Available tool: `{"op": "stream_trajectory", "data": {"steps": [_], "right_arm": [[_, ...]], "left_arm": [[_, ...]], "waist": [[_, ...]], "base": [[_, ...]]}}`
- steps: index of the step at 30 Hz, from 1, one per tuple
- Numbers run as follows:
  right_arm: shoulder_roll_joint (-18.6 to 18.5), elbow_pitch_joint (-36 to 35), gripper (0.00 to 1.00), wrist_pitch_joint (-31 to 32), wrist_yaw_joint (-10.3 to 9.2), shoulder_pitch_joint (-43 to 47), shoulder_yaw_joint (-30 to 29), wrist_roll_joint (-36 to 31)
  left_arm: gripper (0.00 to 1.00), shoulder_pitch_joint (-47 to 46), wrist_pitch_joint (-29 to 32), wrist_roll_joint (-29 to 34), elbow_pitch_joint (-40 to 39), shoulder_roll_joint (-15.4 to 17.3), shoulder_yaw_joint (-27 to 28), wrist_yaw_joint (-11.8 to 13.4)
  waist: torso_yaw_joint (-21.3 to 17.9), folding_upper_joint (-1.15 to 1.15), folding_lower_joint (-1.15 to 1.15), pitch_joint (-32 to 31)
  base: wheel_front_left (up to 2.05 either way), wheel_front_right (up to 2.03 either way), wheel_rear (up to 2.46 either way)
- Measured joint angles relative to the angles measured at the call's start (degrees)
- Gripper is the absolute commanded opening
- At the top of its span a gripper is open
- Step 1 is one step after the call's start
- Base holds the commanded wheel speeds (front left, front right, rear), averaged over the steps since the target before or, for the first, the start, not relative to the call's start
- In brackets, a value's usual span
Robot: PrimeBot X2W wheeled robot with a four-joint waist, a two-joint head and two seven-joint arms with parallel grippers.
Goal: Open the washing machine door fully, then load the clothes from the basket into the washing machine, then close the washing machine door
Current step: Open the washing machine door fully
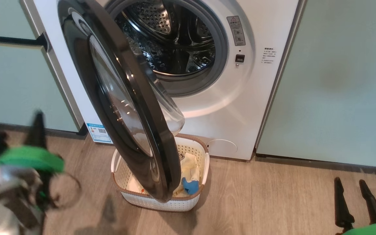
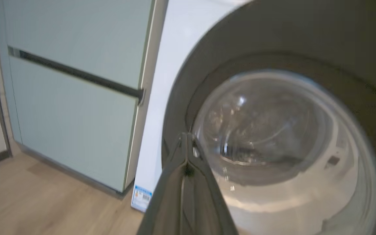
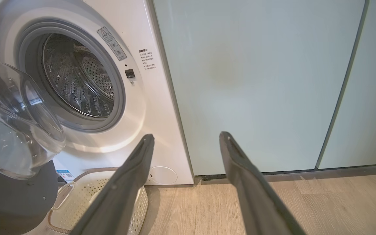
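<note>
Overhead, clothes (image 1: pixel 190 168) in basket (image 1: pixel 175 204), wrist-close, left pincer (image 2: pixel 187 137) pressed together

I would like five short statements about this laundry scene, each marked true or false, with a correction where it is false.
1. The washing machine door stands open. True.
2. The clothes lie inside the drum. False: they lie in the basket.
3. The basket stands on the floor before the washing machine. True.
4. The left gripper is open. False: it is shut, with nothing in it.
5. The right gripper is open. True.
</note>
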Motion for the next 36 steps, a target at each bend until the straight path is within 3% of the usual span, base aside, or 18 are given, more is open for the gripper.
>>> {"op": "stream_trajectory", "data": {"steps": [5,12,19,25,30,36], "right_arm": [[0.0,0.0,1.00,0.0,0.00,0.2,0.0,0.0],[0.0,0.1,1.00,0.0,0.00,1.2,-0.1,0.0],[0.0,0.1,1.00,0.0,0.00,1.2,-0.1,0.0],[0.0,0.1,1.00,0.0,0.00,1.2,-0.1,0.0],[0.0,0.2,1.00,0.0,0.00,1.1,-0.1,0.0],[0.1,0.2,1.00,0.0,0.00,1.1,-0.1,0.0]], "left_arm": [[0.00,-6.7,3.4,-1.3,-8.2,3.2,1.6,0.6],[0.00,-13.0,10.5,-3.0,-21.8,3.1,0.3,3.4],[0.00,-14.9,19.5,-4.7,-35.8,-1.2,-9.9,3.6],[0.00,-10.8,24.5,-3.4,-46.2,-5.6,-21.5,4.1],[0.00,-6.1,26.7,-1.1,-50.2,-7.0,-29.1,4.5],[0.00,0.0,27.2,0.4,-48.9,-7.8,-35.3,5.1]], "waist": [[0.5,0.00,0.00,-0.3],[1.2,0.00,0.00,-0.4],[1.4,0.00,0.00,-0.3],[1.3,0.00,0.00,-0.1],[1.5,0.00,0.00,0.2],[1.9,0.00,0.00,0.4]], "base": [[0.00,0.00,0.00],[0.00,0.00,0.00],[0.00,0.00,0.00],[0.00,0.00,0.00],[0.00,0.00,0.00],[0.00,0.00,0.00]]}}
